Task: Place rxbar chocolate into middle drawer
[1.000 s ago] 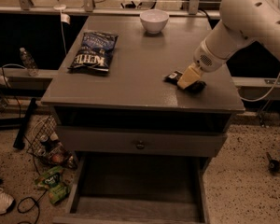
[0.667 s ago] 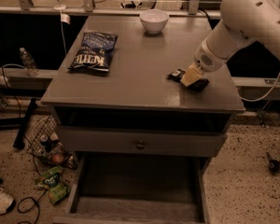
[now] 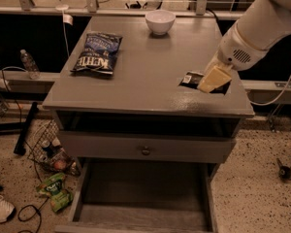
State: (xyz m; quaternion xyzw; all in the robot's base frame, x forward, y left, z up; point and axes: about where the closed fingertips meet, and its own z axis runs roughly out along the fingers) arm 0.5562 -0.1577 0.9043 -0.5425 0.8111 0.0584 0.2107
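The rxbar chocolate (image 3: 190, 78) is a small black-wrapped bar held in my gripper above the grey table top (image 3: 136, 76), near its right front corner. My gripper (image 3: 213, 79) is shut above the table on the bar's right end and covers part of it. The white arm (image 3: 262, 28) reaches in from the upper right. The middle drawer (image 3: 140, 193) is pulled out below the table front, a wide grey tray with low side walls and a bare bottom.
A dark-blue chip bag (image 3: 97, 52) lies on the left of the table top and a white bowl (image 3: 160, 21) stands at the back. A closed drawer front with a round knob (image 3: 145, 150) sits above the open tray. Litter and cables (image 3: 53, 188) lie on the floor at left.
My gripper has shifted a little to the right and up off the table top, and the black bar has shifted right with it.
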